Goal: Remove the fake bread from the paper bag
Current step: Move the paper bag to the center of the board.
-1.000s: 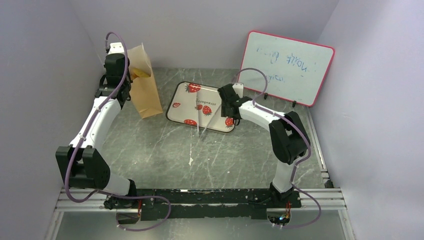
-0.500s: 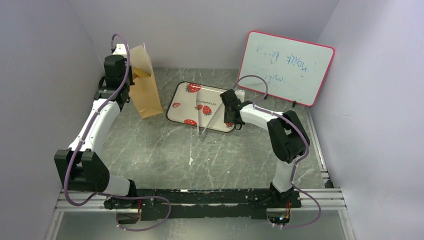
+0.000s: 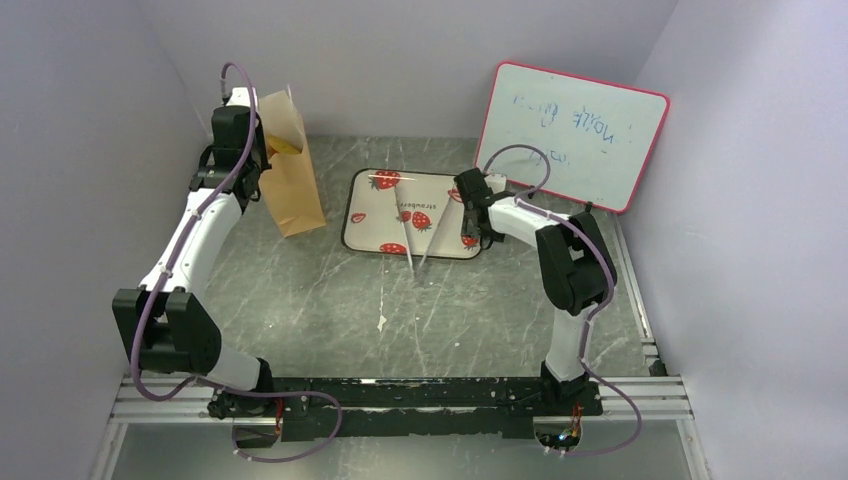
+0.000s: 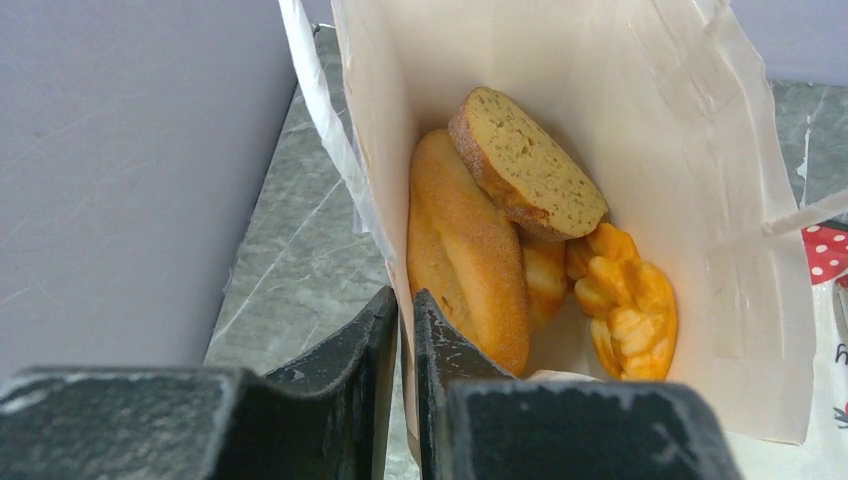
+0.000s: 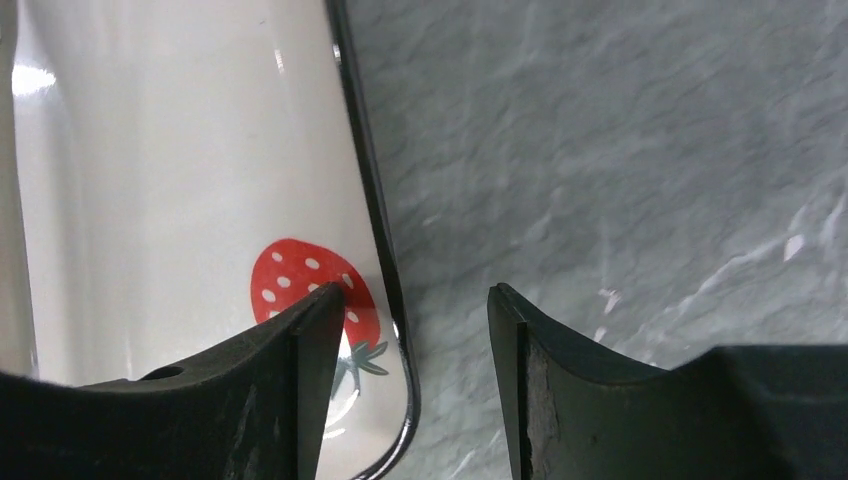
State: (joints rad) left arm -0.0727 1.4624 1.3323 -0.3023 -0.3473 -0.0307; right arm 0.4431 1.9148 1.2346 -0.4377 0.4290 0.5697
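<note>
Now that the tray (image 5: pixel 150 160) has swung squarer, right hand (image 5: pixel 410 300) half-open astride its rim, left hand (image 4: pixel 405 300) pinching the paper bag (image 4: pixel 700 200) wall, fake bread (image 4: pixel 470 250) just beyond.

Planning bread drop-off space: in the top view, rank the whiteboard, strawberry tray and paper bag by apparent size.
1. whiteboard, largest.
2. strawberry tray.
3. paper bag, smallest as seen. It stands upright and is foreshortened from above, so tray versus bag is unsure.

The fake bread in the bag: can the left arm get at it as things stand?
Probably not yet. The left gripper is shut on the wall of the paper bag. The mouth is open and the fake bread lies uncovered, so it would first have to release.
</note>
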